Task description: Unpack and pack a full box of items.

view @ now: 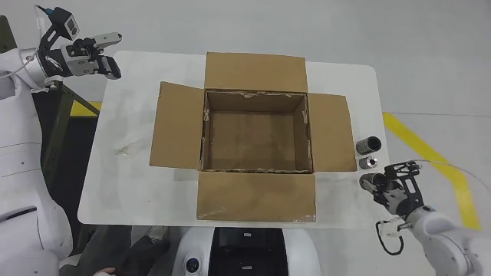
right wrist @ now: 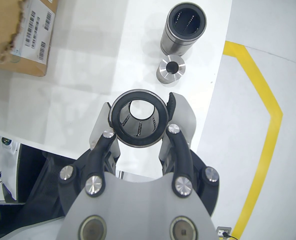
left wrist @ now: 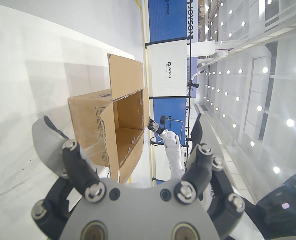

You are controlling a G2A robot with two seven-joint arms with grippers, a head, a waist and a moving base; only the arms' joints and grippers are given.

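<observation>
Steel sleeve (right wrist: 138,126) clamped in right fingers (right wrist: 185,118) at counter (view: 130,123) edge, beside second sleeve (right wrist: 183,29) and small collar (right wrist: 171,69); box (view: 257,142) empty; left fingers (left wrist: 48,131) wide open, empty. Probably unpacking: lower upright, then release.

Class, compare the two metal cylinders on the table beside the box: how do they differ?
The large cylinder is longer and wider than the small cylinder. The large cylinder's end is black-rimmed with a wide bore; the small cylinder's is bare metal with a narrow bore. Both are silvery and hollow.
</observation>
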